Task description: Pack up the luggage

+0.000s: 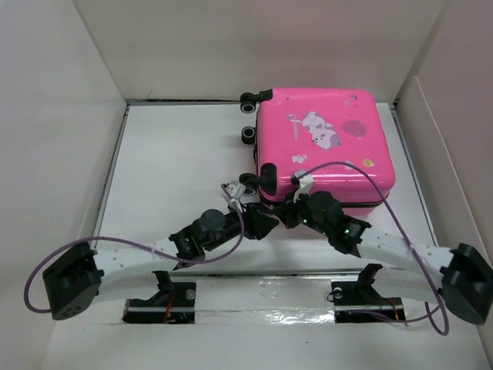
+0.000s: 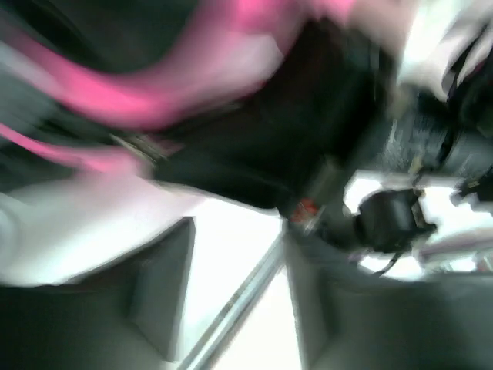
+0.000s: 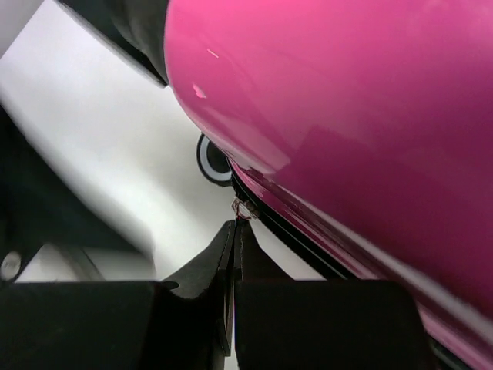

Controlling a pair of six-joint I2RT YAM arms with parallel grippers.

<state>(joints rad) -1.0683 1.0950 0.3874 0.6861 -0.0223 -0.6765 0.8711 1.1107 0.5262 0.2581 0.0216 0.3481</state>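
Left fingers (image 1: 260, 223) and right fingers (image 1: 295, 206) crowd the near-left corner of the shut pink suitcase (image 1: 323, 146), which lies flat on the desk (image 1: 177, 154) at far right. The left wrist view is blurred; the left fingers seem spread and empty. Only the right wrist view shows the right fingers clenched on the zip pull (image 3: 241, 209). It is best dragged steadily along the seam.

Blur smears the left wrist view; the luggage (image 2: 115, 100) is a pink streak. The right wrist view crops it.
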